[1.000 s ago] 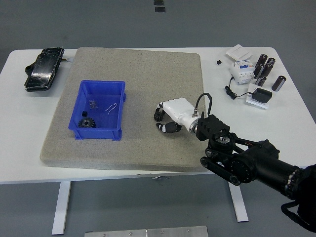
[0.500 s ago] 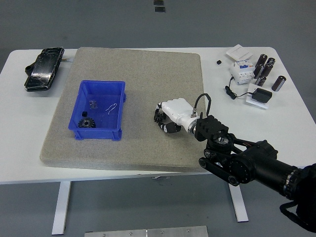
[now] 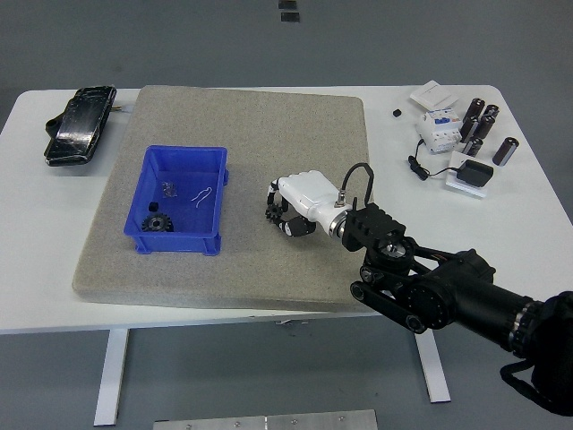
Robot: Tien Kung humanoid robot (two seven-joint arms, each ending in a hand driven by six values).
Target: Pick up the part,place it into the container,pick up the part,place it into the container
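White counter [image 3: 36, 269] is carrying a large grey felt-like rectangular mat [image 3: 260, 134] over most of its middle. Right black robot arm [image 3: 448, 296] is coming in from lower right, and it has shifted left and slightly up versus the earlier frames; the elbow joint is sitting closer to the mat's front edge than before. Blue rectangular plastic container [image 3: 215, 193] is sitting on the mat's left half, same spot as before, holding a black toothed gear [image 3: 158, 221] in its near-left corner, a thin white wire clip [image 3: 202, 193] and some small dark bits near the back. White-and-black right robot hand [image 3: 285, 215] is now nearer the container than a second ago, hovering over the mat just right of the bin, fingers curled together underneath the palm. A small dark gear-like part seems to be caught in those fingers at the left side, but it is too small to be sure. Black crumpled pouch [image 3: 81, 124] is lying at the counter's far-left, unchanged. Cluster of black cylindrical capacitors [image 3: 479, 125], a white breaker-type block [image 3: 436, 127] and a black adapter on a white card [image 3: 473, 175] are sitting at far right, unmoved. Left arm is out of view.
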